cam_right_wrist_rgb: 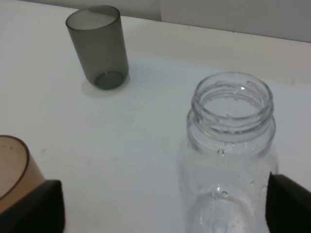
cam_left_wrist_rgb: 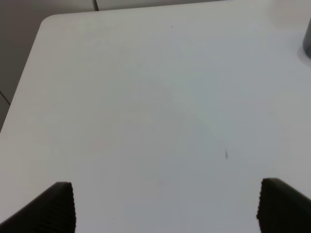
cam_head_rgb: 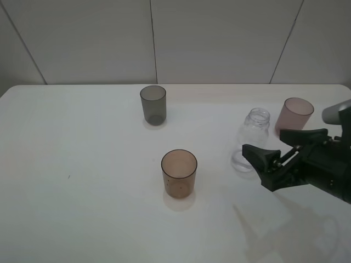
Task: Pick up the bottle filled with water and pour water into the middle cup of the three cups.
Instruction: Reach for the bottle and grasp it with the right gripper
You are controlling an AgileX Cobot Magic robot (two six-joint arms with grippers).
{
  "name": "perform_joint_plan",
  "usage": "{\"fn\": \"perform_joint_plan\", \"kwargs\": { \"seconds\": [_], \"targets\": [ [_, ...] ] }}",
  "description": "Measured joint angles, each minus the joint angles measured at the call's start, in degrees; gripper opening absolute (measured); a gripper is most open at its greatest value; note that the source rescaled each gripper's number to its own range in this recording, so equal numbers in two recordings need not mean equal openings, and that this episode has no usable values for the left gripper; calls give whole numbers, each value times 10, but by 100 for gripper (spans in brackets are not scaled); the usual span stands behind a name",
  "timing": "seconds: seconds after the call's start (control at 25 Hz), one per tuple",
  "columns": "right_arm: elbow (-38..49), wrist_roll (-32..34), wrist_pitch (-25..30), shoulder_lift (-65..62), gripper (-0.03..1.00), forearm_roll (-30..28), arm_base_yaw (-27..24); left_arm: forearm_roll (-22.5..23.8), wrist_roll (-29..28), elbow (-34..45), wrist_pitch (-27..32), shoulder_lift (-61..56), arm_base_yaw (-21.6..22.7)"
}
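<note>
Clear bottle [cam_right_wrist_rgb: 229, 126] upright just before the wide-spread right hand [cam_right_wrist_rgb: 164, 199]

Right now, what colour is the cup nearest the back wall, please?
Translucent dark grey; the cup shows best in the right wrist view.

The bottle [cam_head_rgb: 255, 129] stands ahead of the spread fingers [cam_right_wrist_rgb: 34, 206] of the right gripper [cam_head_rgb: 263, 141], with a wide gap on the side toward the middle cup [cam_head_rgb: 179, 172]. The pinkish-mauve cup [cam_head_rgb: 295, 115] crowds in just behind the gripper, near the bottle. Bare worktop [cam_head_rgb: 82, 164] runs between bottle and middle cup. The dark grey cup [cam_head_rgb: 153, 104] stands farther back, well apart from both.
</note>
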Motion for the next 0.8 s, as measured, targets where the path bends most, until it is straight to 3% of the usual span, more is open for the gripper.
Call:
{"fn": "perform_joint_plan", "kwargs": {
  "seconds": [0.12,0.36,0.6,0.8],
  "targets": [
    [14,0,-66,49,70,15,0,0,0,0,0,0,0],
    [27,0,-168,161,96,31,0,0,0,0,0,0,0],
    [27,0,-308,312,100,49,0,0,0,0,0,0,0],
    [20,0,-322,396,100,70,0,0,0,0,0,0,0]
  ]
}}
